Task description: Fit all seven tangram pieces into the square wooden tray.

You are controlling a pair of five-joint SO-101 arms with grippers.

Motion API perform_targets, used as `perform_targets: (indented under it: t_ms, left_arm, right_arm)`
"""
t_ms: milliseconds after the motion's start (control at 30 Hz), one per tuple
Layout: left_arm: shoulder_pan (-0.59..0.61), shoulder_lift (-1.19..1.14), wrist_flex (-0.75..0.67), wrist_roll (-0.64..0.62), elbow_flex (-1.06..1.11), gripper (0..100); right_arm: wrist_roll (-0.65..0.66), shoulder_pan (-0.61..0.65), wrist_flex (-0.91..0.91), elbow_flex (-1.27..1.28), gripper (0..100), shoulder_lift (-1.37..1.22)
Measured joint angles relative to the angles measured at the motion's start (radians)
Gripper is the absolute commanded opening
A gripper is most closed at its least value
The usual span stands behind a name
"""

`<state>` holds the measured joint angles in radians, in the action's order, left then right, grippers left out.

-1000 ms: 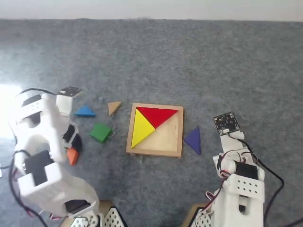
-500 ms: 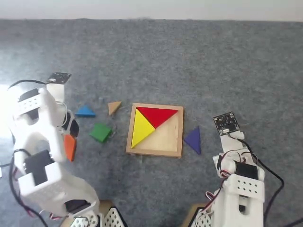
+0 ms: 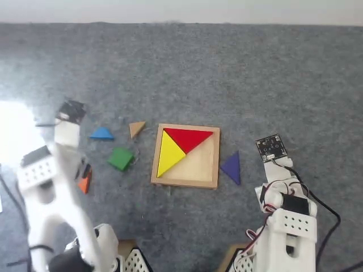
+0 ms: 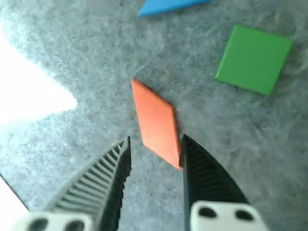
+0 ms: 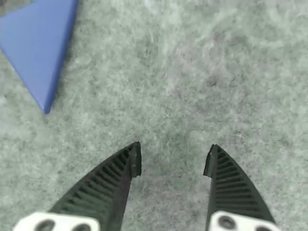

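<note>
Left tool [image 4: 156, 139] spread, orange parallelogram [image 4: 154, 120] just beyond its tips (close against one), right tool [image 5: 175, 146] spread

Trays: one, the square wooden tray [image 3: 185, 182]; tangram pieces: seven.

Triangles: five; red triangle [image 3: 187, 137] and yellow triangle [image 3: 168, 153] inside the tray; indigo triangle [image 3: 232, 167] at the tray's 3 o'clock; tan triangle [image 3: 135, 128] at 10 o'clock; light blue triangle [image 3: 102, 134] between 9 and 10 o'clock.

Squares: one, green square [image 3: 120, 158], at 9 o'clock; parallelograms: one, orange parallelogram [image 3: 85, 182], between 8 and 9 o'clock.

Arms: two; left arm [image 3: 51, 187], right arm [image 3: 283, 209].
</note>
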<state>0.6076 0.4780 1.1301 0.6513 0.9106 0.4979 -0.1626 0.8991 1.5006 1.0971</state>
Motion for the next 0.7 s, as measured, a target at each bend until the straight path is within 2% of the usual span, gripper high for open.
perform_targets:
  t_ms: [133,233,400,700]
  left_arm:
    - [-0.02,0.018,-0.104,0.003,0.126,18]
    - [-0.018,-0.023,-0.149,0.003,0.126,21]
    - [-0.009,-0.192,-0.206,-0.018,0.083,21]
    - [0.021,-0.394,-0.16,0.006,-0.072,20]
  right_arm:
    - [0.0,0.0,0.0,0.0,21.6,0.0]
    - [0.0,0.0,0.0,0.0,21.6,0.0]
    - [0.0,0.0,0.0,0.0,21.6,0.0]
    - [0.0,0.0,0.0,0.0,21.6,0.0]
